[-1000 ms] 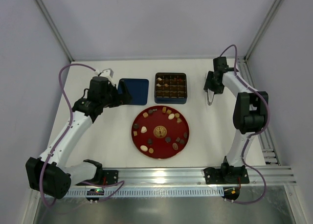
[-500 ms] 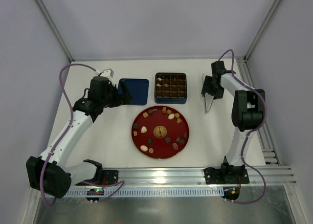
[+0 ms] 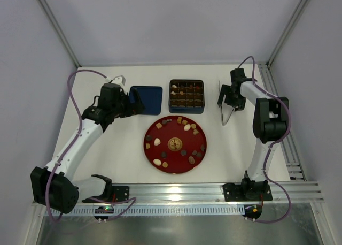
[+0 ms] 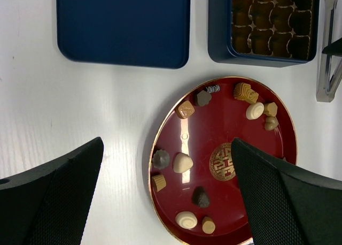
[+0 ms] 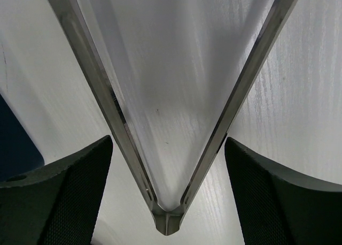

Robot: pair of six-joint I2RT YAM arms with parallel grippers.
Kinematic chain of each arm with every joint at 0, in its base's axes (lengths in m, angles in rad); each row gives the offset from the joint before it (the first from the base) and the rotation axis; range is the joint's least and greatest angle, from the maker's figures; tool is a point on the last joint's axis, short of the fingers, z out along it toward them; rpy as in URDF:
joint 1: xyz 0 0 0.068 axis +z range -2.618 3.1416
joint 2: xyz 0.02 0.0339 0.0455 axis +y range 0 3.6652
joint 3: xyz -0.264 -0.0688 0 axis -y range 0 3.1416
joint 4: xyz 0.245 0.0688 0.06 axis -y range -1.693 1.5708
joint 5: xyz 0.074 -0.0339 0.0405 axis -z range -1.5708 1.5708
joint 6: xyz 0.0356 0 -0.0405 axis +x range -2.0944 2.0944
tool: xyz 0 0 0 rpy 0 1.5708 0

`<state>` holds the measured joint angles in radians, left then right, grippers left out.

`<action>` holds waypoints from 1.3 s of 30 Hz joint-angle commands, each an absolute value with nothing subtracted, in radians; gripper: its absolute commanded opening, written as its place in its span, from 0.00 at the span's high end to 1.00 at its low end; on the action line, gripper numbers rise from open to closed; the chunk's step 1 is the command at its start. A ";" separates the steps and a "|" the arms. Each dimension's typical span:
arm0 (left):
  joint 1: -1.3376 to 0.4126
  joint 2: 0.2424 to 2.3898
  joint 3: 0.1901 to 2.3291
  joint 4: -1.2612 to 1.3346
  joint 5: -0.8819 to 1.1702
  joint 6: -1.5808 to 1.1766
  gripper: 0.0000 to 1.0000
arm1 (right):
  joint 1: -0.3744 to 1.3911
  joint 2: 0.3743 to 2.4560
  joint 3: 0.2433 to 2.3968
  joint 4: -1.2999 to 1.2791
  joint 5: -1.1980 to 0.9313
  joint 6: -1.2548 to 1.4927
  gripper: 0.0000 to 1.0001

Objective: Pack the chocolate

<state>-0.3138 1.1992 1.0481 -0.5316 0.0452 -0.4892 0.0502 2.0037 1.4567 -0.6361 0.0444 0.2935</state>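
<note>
Several pieces of chocolate (image 3: 157,142) in brown, dark and cream lie scattered on the red plate (image 3: 146,148); the left wrist view shows them close, such as a cream piece (image 4: 183,162). More pieces fill cells of the dark-blue tin (image 3: 186,96). My left gripper (image 3: 133,101) hangs open above the table near the plate's left rim (image 4: 166,148), holding nothing. My right gripper (image 3: 227,97) is open right of the tin. Metal tongs (image 3: 226,114) lie spread between its fingers (image 5: 168,143), and the tong arms (image 5: 125,138) rest against both pads.
The tin's flat blue lid (image 3: 145,99) lies left of the tin (image 4: 219,41), just behind the plate (image 4: 230,127). The tongs (image 4: 327,68) show at the right edge of the left wrist view. A dark-blue corner (image 5: 16,143) sits left of the right gripper.
My right gripper has opened wide and shifted slightly left; the tongs have sprung apart and still touch its pads. The left arm has barely moved.
</note>
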 commanded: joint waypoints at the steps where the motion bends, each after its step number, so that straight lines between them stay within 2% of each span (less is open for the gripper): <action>1: -0.311 1.204 1.045 -0.505 0.028 -0.483 0.00 | 0.049 1.970 1.450 -0.623 0.029 0.294 0.14; 15: -0.311 1.238 1.068 -0.523 -0.020 -0.477 0.00 | 0.048 1.809 1.411 -0.638 0.026 0.307 0.04; 24: -0.310 1.281 1.126 -0.557 -0.032 -0.486 0.00 | 0.057 1.625 1.344 -0.630 -0.020 0.314 0.04; 31: -0.310 1.393 1.215 -0.575 -0.071 -0.491 0.01 | 0.159 1.503 1.348 -0.629 -0.035 0.325 0.04; 33: -0.310 1.466 1.256 -0.575 -0.092 -0.479 0.02 | 0.196 1.474 1.353 -0.627 -0.035 0.333 0.04; 39: -0.313 1.728 1.418 -0.575 -0.077 -0.443 0.18 | 0.274 1.428 1.356 -0.621 -0.029 0.334 0.05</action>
